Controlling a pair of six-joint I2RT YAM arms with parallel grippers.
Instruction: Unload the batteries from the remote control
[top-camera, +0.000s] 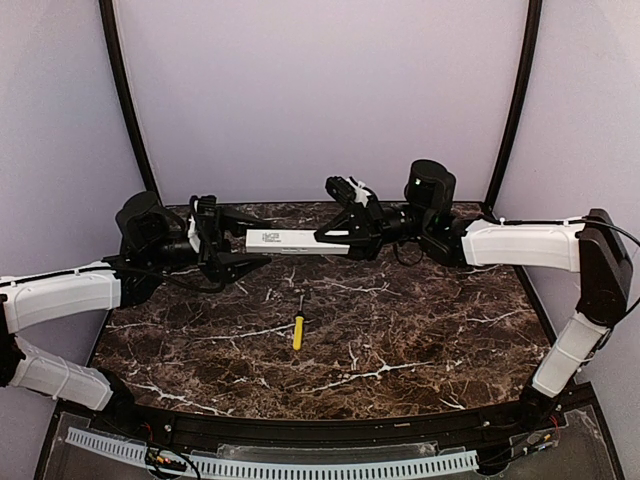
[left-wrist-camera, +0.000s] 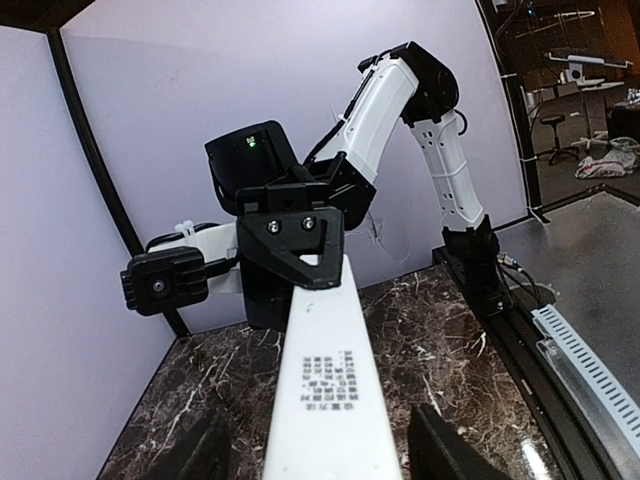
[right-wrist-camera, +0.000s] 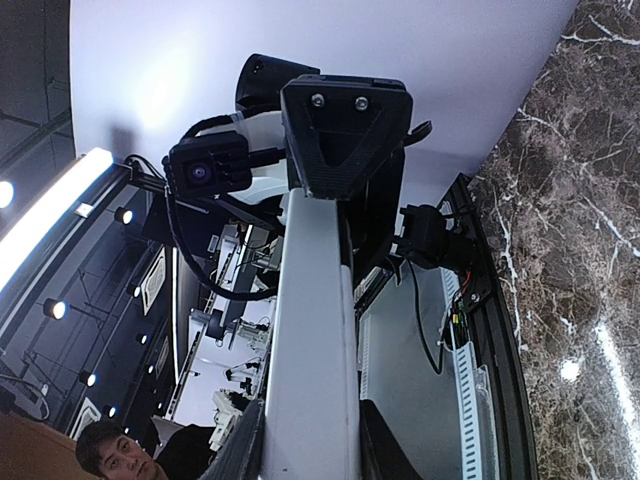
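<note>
Could lose the remote control (top-camera: 285, 240): hangs level in the air over the far half of the desk (top-camera: 420, 330), pinched at 1 end only by the right gripper (top-camera: 326, 240), with the left gripper (top-camera: 258, 243) spread, fingers just off the other end. Might sag, twist or slip from so short a hold and fall. No sign of the 2 batteries; probably inside the casing. Below: dark veined marble, a yellow-handled screwdriver (top-camera: 298, 328) lying alone near the middle. Beyond: plain pale walls (top-camera: 320, 100), 2 black corner posts (top-camera: 125, 100).
</note>
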